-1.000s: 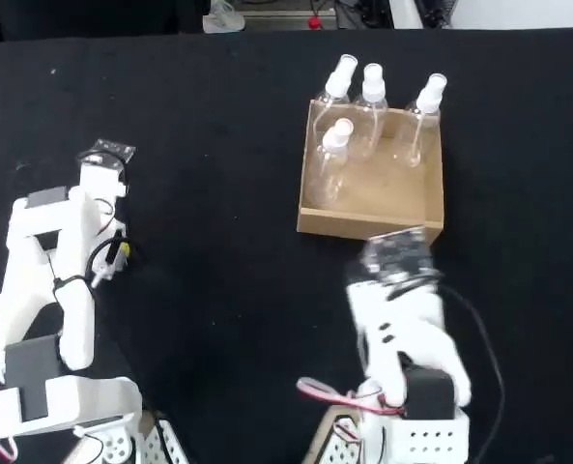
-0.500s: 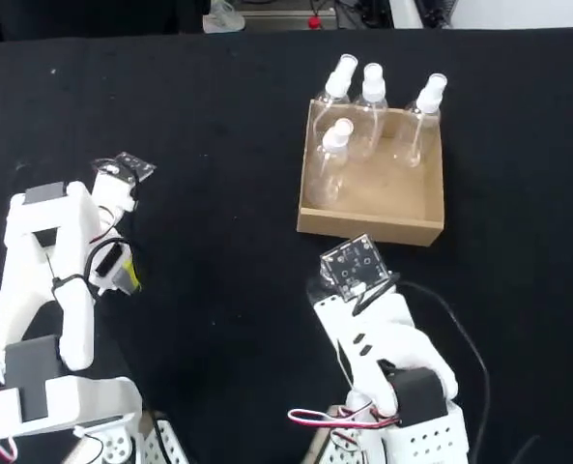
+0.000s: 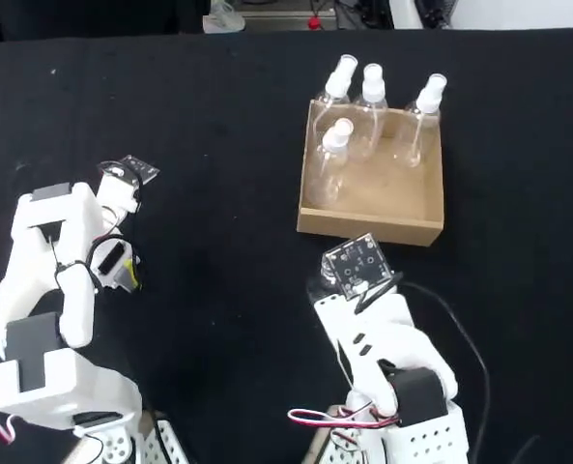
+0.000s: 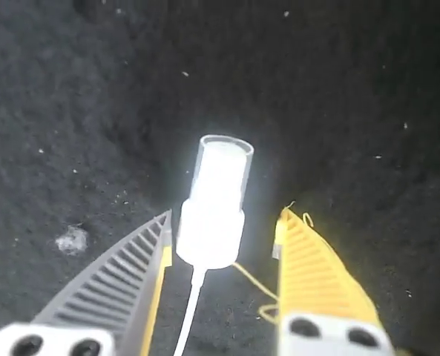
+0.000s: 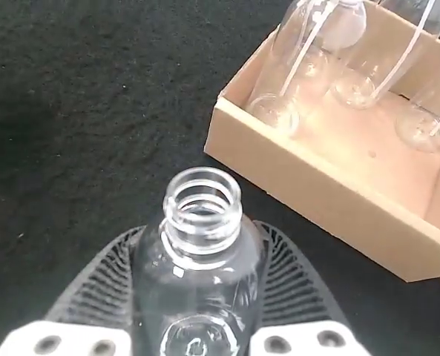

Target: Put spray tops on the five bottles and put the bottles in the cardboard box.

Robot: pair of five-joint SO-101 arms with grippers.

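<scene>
Now the uncapped bottle (image 5: 202, 204) sits clamped between the black fingers of the right gripper (image 5: 202, 237). Its long axis runs across them, and its open threaded mouth points up. It hangs over the black table (image 3: 218, 126), just short of the near wall of the cardboard box (image 5: 316, 196). The spray top (image 4: 212, 196) lies on the table between the fingers of the left gripper (image 4: 225, 219), which are partly open about it: the grey one is close to the white collar, the yellow one farther from it. The top's long axis follows the fingers, with the clear cap pointing away from the wrist and the thin dip tube trailing back toward it. That arm is well apart from the box, over the table's other side. Inside the box stand four bottles with spray tops (image 3: 334, 159), three upright along the far wall and one nearer.
</scene>
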